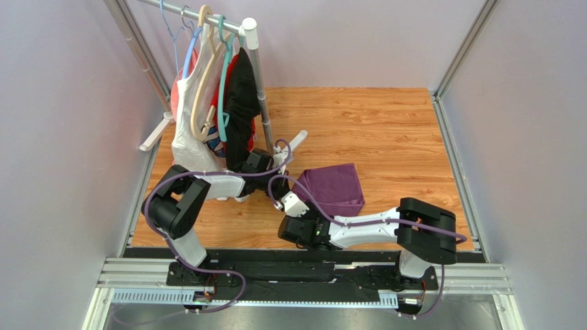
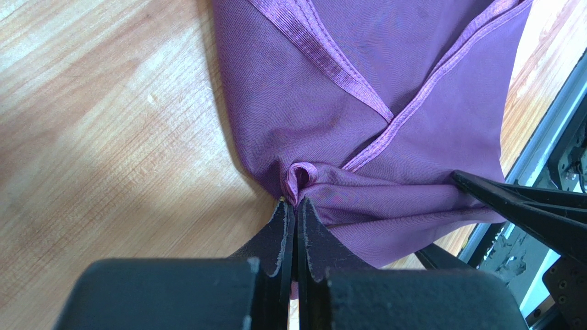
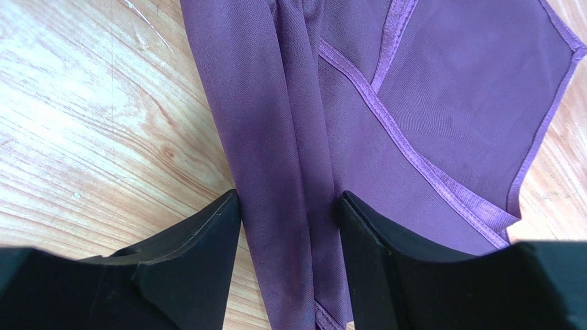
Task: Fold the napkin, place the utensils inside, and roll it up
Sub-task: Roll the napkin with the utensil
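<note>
The purple napkin (image 1: 337,187) lies folded and bunched on the wooden table, hems crossing on its top layer. In the left wrist view my left gripper (image 2: 296,201) is shut on a puckered corner of the napkin (image 2: 331,103). It sits at the cloth's left edge in the top view (image 1: 284,194). My right gripper (image 3: 288,203) is open, its fingers astride a long folded band of the napkin (image 3: 441,103) near the front edge (image 1: 311,218). Its black fingers (image 2: 517,206) show at the right of the left wrist view. The utensils are out of view.
A clothes rack (image 1: 256,82) with white, red and black garments on hangers (image 1: 213,103) stands at the back left, close behind the left arm. A metal rail (image 1: 303,275) runs along the near edge. Walls close in on both sides.
</note>
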